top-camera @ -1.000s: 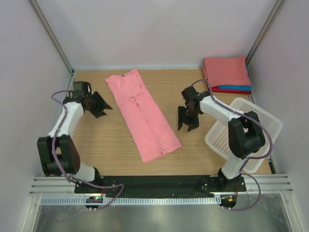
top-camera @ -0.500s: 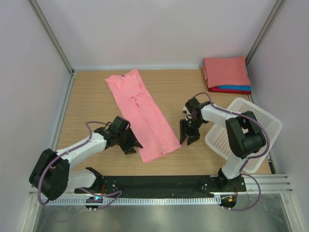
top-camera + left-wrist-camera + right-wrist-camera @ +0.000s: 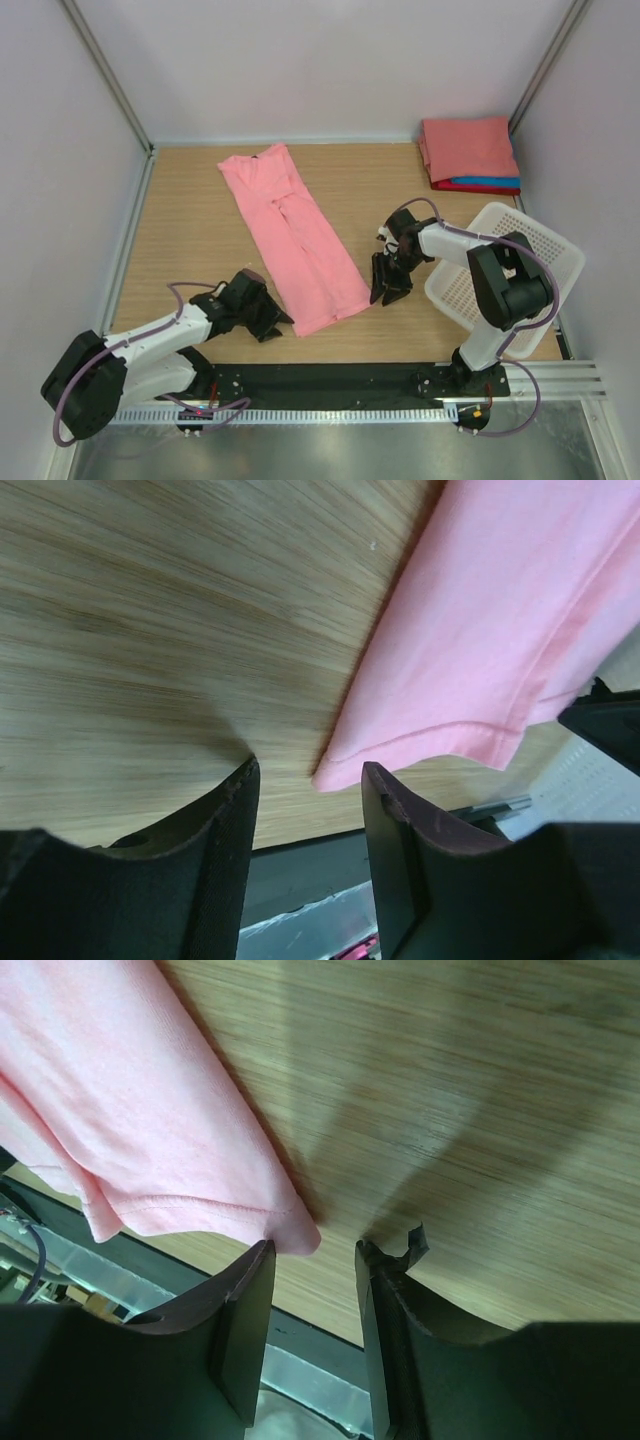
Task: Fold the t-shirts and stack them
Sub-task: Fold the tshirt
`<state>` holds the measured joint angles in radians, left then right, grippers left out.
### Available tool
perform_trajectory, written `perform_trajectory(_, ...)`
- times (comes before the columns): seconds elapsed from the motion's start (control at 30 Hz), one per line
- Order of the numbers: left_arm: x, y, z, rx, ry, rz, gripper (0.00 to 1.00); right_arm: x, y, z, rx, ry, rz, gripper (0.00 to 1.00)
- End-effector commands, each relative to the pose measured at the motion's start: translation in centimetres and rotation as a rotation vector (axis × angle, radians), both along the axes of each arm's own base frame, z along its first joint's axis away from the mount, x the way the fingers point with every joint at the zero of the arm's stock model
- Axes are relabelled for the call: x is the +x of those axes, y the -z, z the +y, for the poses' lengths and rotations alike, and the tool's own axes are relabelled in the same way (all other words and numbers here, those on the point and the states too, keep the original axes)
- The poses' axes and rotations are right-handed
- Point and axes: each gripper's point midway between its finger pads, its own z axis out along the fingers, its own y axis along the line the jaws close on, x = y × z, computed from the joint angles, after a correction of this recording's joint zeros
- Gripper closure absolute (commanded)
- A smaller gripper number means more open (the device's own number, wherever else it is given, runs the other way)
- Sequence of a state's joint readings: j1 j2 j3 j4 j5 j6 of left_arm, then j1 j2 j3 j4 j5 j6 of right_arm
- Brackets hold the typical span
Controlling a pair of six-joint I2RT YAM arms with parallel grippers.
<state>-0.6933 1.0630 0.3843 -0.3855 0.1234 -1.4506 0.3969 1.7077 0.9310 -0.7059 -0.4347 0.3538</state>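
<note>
A robotics lab test cell: white panel walls (image 3: 330, 70), metal frame posts (image 3: 105, 75), wooden tabletop (image 3: 190, 250), black base plate (image 3: 330, 382).

On my feed: a plain salmon-pink t-shirt (image 3: 300, 240) against the pale wood-grain bench (image 3: 190, 230). The stack (image 3: 470, 148) shows coral over thin blue and red bands. My left hand (image 3: 272, 322) and right hand (image 3: 388, 288) are black, and the perforated basket (image 3: 530, 250) is white.

T-shirt (image 3: 300, 235) between left gripper (image 3: 275, 322), right gripper (image 3: 386, 291); stack (image 3: 470, 150) far-right, behind basket (image 3: 545, 240).
</note>
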Motion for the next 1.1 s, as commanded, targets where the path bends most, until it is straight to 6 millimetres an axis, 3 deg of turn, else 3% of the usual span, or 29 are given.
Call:
perform_trajectory(0.0, 1.4, -0.6, -1.3, -0.080, -0.033, -0.071, 0.52, 0.9, 0.1, 0.2, 0.020, -0.012, -0.068, 0.55)
perform_trajectory(0.3, 0.2, 1.2, -1.4, -0.067, -0.025, -0.018, 0.53, 0.8, 0.5, 0.6, 0.041, -0.013, -0.058, 0.61)
perform_trajectory(0.6, -1.3, 2.4, -0.9, -0.032, -0.031, 0.032, 0.61, 0.9, 0.1, 0.9, 0.061, -0.007, -0.065, 0.67)
perform_trajectory(0.9, -1.5, 2.7, -1.0, -0.006, -0.026, 0.040, 0.58, 0.5, 0.1, 1.0, 0.072, 0.007, -0.063, 0.67)
perform_trajectory(1.07, -2.2, 3.2, -0.4, 0.042, -0.042, 0.065, 0.66, 0.4, -0.1, 1.0, 0.078, 0.013, -0.070, 0.67)
